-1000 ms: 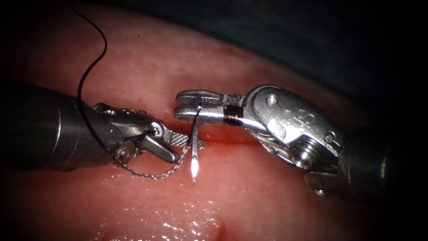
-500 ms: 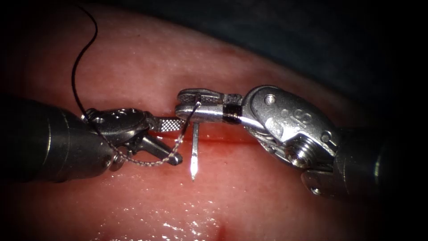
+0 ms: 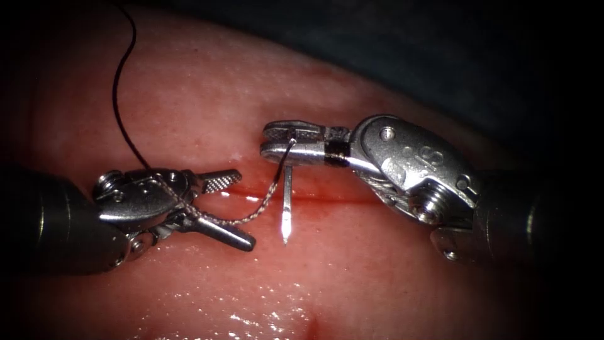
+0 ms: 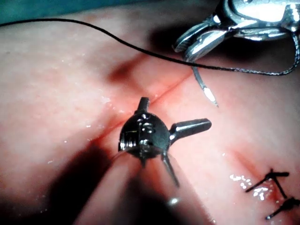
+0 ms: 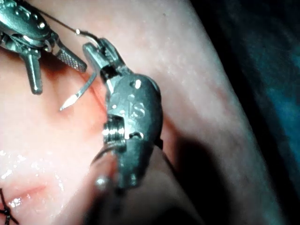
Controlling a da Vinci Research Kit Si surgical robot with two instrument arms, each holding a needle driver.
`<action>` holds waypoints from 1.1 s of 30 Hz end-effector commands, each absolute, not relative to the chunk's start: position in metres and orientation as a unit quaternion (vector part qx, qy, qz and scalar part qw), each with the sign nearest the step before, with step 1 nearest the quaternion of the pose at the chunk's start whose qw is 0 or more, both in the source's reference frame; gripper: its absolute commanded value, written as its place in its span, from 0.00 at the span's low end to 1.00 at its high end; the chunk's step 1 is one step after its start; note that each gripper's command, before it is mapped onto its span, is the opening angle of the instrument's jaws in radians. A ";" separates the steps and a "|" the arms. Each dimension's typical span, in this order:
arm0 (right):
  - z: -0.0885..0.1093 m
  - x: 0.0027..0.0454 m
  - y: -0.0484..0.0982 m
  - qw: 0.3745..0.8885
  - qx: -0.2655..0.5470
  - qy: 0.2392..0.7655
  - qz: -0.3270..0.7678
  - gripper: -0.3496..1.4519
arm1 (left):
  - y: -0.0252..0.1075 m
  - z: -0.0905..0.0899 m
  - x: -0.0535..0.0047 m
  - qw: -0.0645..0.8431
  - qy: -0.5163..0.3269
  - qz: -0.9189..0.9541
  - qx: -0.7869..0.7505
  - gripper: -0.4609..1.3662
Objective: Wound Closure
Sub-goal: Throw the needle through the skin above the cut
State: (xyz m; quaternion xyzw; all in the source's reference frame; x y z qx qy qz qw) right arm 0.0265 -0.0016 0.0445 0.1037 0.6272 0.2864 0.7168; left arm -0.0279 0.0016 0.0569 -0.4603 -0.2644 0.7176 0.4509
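One needle (image 3: 287, 201), held by the right hand (image 3: 267, 141), which is clenched on it close to the tail end where the thread (image 3: 116, 94) joins. The needle hangs centre frame w/ its tip pointing down the picture. It crosses over the cut (image 3: 327, 196) but isn't in the tissue (image 3: 189, 94), and the tip sits free above the wet surface. From the tail the thread goes as a pale braided length down-left, drapes across the left hand (image 3: 244, 209), then runs dark up to the upper left of the frame.

The left hand is spread wide, grasping nothing. It lies centre-left near the left end of the cut, a short way left of the needle. A second ago its jaws stood round the needle shaft; since then it has backed off to the left, and the right hand has edged right w/ the needle.

Step, as I judge it: needle just handed to the right hand, btwn bites. Red fluid (image 3: 314, 189) lines the cut. The left wrist view shows two dark stitches (image 4: 272, 178) already in.

A fresh bite would call for a regrip. A hold this near the tail gives poor control, and the tip needs turning toward the cut's edge. Draped thread must slip off the left hand w/o snagging.
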 end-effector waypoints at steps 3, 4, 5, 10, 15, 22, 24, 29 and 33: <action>0.045 0.0263 -0.001 0.722 0.088 0.627 0.278 0.00 | 0.001 0.057 -0.0277 0.434 -0.243 0.743 -0.448 0.69; 0.045 0.0263 -0.001 0.723 0.086 0.628 0.276 0.00 | 0.001 0.057 -0.0277 0.432 -0.243 0.749 -0.440 0.67; 0.045 0.0263 -0.001 0.723 0.083 0.628 0.274 0.00 | 0.001 0.058 -0.0276 0.426 -0.235 0.762 -0.426 0.65; 0.045 0.0264 -0.001 0.727 0.070 0.629 0.265 0.00 | 0.000 0.059 -0.0268 0.414 -0.216 0.797 -0.383 0.59; 0.046 0.0265 0.000 0.727 0.063 0.630 0.265 0.00 | -0.001 0.060 -0.0258 0.405 -0.205 0.814 -0.362 0.51; 0.047 0.0268 0.000 0.733 -0.014 0.633 0.249 0.00 | -0.002 0.062 -0.0252 0.399 -0.198 0.824 -0.351 0.45; 0.047 0.0269 0.000 0.733 -0.012 0.634 0.244 0.00 | -0.002 0.062 -0.0250 0.400 -0.197 0.827 -0.341 0.44; 0.047 0.0276 0.000 0.735 -0.013 0.635 0.238 0.00 | -0.002 0.063 -0.0243 0.397 -0.190 0.843 -0.309 0.39; 0.048 0.0285 0.000 0.738 -0.025 0.635 0.228 0.00 | -0.003 0.064 -0.0236 0.394 -0.178 0.861 -0.270 0.39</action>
